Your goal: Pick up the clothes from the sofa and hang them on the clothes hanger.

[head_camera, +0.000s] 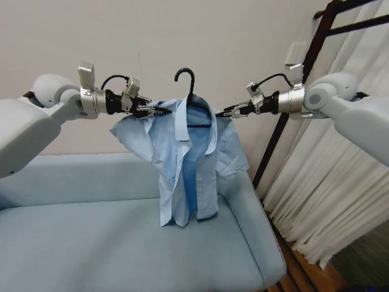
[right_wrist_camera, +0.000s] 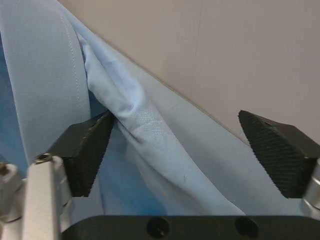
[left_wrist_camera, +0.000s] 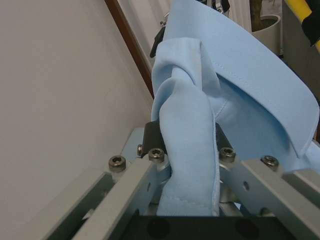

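Head view, read from the robot's left to its right.

**Left arm:** reaches in level from the left. The left gripper point(head_camera: 159, 111) is clamped on the near shoulder of the shirt point(head_camera: 188, 164). In the left wrist view a bunched fold of blue cloth passes between the closed fingers point(left_wrist_camera: 150, 140).

**Centre:** the pale blue shirt is on a black hanger point(head_camera: 186, 78) and is held up in front of the wall. It hangs above the sofa point(head_camera: 91, 243) with its hem low over the seat. The hanger's hook points upward and rests on nothing. The hanger's long axis runs sideways, from one gripper to the other.

**Right arm:** reaches in level from the right. The right gripper point(head_camera: 226, 113) is at the shirt's far shoulder with its jaws spread wide. In the right wrist view one of the pads point(right_wrist_camera: 87, 150) lies against the cloth and the other stands well apart from it, so this side is not gripped.

**Far right:** the dark clothes rack point(head_camera: 276, 137) slants up beside the sofa's arm, with a curtain point(head_camera: 328, 182) behind it.

**Governing relation:** the rack lies to the robot's right of the shirt, beyond the right gripper, so the right arm is the nearer one. Its top bars sit higher than the hook. By this reading, the hook would have to travel rightward and upward to meet a bar, and at present only the left side carries the load.
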{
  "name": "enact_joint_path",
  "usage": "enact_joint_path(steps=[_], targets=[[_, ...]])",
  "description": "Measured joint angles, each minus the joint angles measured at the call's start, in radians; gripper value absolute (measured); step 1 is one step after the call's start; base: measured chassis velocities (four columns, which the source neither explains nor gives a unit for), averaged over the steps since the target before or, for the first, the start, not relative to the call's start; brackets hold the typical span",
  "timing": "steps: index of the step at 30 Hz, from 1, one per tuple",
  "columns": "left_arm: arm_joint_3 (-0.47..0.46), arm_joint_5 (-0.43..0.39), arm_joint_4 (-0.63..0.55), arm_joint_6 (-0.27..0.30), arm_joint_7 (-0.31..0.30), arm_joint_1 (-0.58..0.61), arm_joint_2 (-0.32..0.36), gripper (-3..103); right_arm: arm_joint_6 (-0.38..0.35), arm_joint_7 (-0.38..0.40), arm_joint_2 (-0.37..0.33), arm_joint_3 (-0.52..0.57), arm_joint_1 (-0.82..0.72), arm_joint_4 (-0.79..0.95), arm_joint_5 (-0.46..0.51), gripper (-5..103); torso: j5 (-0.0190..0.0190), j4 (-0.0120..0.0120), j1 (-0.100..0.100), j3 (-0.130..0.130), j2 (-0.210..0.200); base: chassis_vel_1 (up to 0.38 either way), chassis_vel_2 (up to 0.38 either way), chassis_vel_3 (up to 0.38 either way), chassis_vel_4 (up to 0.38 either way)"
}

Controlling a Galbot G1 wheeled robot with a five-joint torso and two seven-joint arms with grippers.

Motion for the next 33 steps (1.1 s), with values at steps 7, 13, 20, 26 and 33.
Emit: enact_joint_path(steps=[7,13,20,26,33], targets=[[-0.017,0.000,-0.003,-0.001,0.002,0.016,-0.002,10,-0.001,-0.001,0.000,-0.009,0.009,0.019,0.016,71,0.0000,0.0001,0.000,0.000,0.000,0.000,0.000,0.000,0.000],[-0.024,0.002,-0.003,-0.002,0.000,0.027,-0.005,10,-0.002,-0.003,0.000,-0.018,0.019,0.026,0.026,65,0.0000,0.0000,0.000,0.000,0.000,0.000,0.000,0.000,0.000],[-0.027,0.006,0.001,-0.002,-0.006,0.030,-0.014,10,0.000,-0.005,-0.007,-0.018,0.018,0.042,0.027,37,0.0000,0.0000,0.000,0.000,0.000,0.000,0.000,0.000,0.000],[-0.028,0.007,0.004,-0.002,-0.012,0.031,-0.019,10,0.001,-0.016,-0.011,-0.018,0.016,0.049,0.028,21,0.0000,0.0001,0.000,0.000,0.000,0.000,0.000,0.000,0.000],[-0.028,0.006,0.015,-0.002,-0.056,0.038,-0.032,10,0.007,-0.019,-0.019,-0.012,0.015,0.058,0.029,18,0.0000,0.0000,0.000,0.000,0.000,0.000,0.000,0.000,0.000]])
